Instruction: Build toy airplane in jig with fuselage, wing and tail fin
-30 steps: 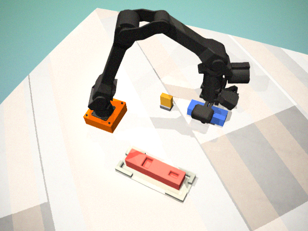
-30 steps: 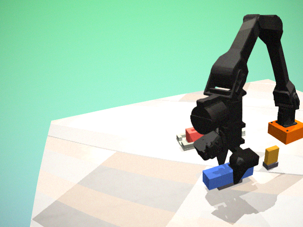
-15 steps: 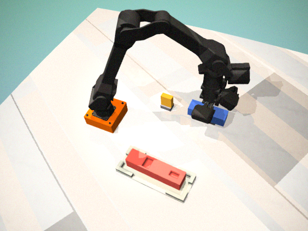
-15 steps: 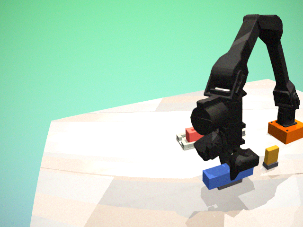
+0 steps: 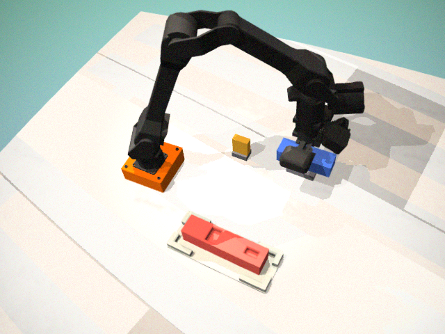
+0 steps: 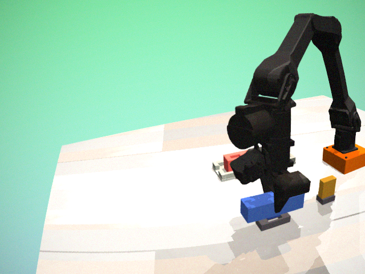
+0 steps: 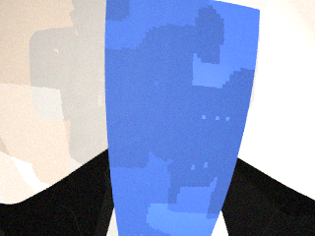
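Note:
The blue wing is between the fingers of my gripper, which is shut on it near its middle. The wing is level, slightly above its grey stand; a bit of its tab shows over the stand's opening. The red fuselage lies in the pale cradle, its two sockets facing up and empty. It looks level. The yellow tail fin stands upright in a small grey holder.
The orange base block carries the arm, to the left in the top view. The tail fin stands between that base and the wing. The cradle lies nearer that camera. In the exterior view the arm hides part of the fuselage and cradle.

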You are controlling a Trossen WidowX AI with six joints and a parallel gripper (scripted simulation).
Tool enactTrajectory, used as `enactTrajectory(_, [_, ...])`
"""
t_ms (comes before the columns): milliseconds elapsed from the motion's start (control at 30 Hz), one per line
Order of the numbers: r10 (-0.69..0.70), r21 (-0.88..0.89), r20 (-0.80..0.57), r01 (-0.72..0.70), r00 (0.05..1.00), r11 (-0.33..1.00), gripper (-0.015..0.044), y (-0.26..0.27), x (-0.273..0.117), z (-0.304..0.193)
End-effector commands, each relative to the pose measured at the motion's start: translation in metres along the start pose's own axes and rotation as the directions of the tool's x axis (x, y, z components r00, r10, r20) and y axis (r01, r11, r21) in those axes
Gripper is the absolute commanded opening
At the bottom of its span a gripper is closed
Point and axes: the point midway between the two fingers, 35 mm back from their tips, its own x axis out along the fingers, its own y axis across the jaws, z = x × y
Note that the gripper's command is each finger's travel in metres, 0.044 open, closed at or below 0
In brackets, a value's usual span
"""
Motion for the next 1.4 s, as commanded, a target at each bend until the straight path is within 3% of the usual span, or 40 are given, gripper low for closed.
enactTrajectory(0, [0.009,0.003,0.013,-0.009,1.0,1.0,0.0,0.003,-0.016,0.005])
enactTrajectory(967, [-0.036,-0.033,-0.047,0.034,0.998,0.999,0.0,-0.001,-0.105,-0.004])
enactTrajectory(1367, [-0.038,-0.149,-0.048,0.03,0.998,0.988,0.0,-0.026,-0.105,-0.001])
